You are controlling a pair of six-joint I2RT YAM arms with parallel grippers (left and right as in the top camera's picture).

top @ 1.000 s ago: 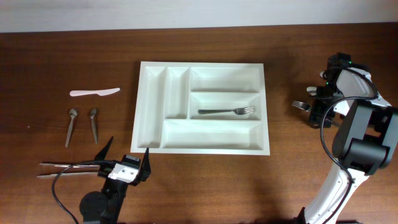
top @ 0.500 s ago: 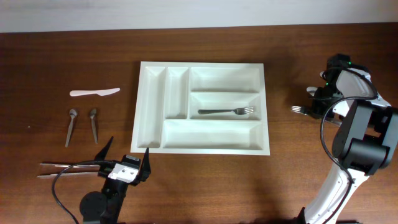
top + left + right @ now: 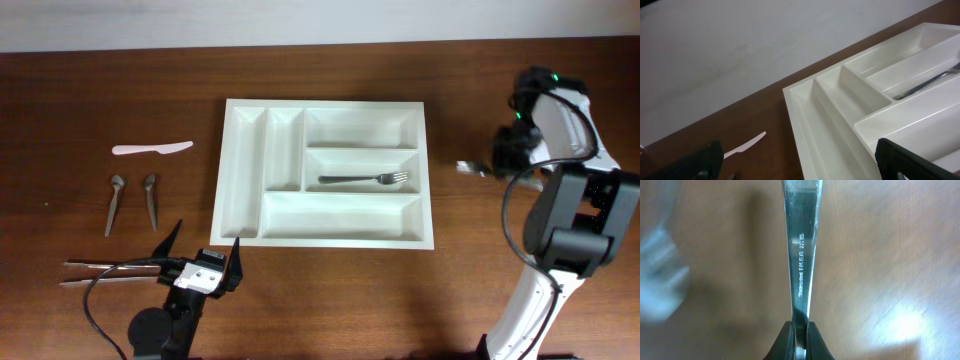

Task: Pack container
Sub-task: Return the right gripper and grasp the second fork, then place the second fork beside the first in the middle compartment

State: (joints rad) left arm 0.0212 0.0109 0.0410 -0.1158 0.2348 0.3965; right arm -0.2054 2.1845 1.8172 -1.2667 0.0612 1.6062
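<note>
**A:** Entry one, right tool (image 3: 799, 329)?
**B:** Clamped on the held fork (image 3: 800, 255), pinched low on the handle. The tines point toward the tray, probably for laying it in lengthwise.

**A:** Container (image 3: 228, 150)?
**B:** Well off to that tool's left, flat on the bench (image 3: 480, 60). Its middle wide compartment has one fork (image 3: 365, 180) with room alongside, so that looks like the destination.

**A:** Clearance?
**B:** Bare bench up to the near rim, which wants crossing from above. The left tool (image 3: 203, 243) has its jaws wide and empty, just short of the container's front corner. Spoons (image 3: 113, 200) and a white knife (image 3: 152, 149) lie to its left.
</note>
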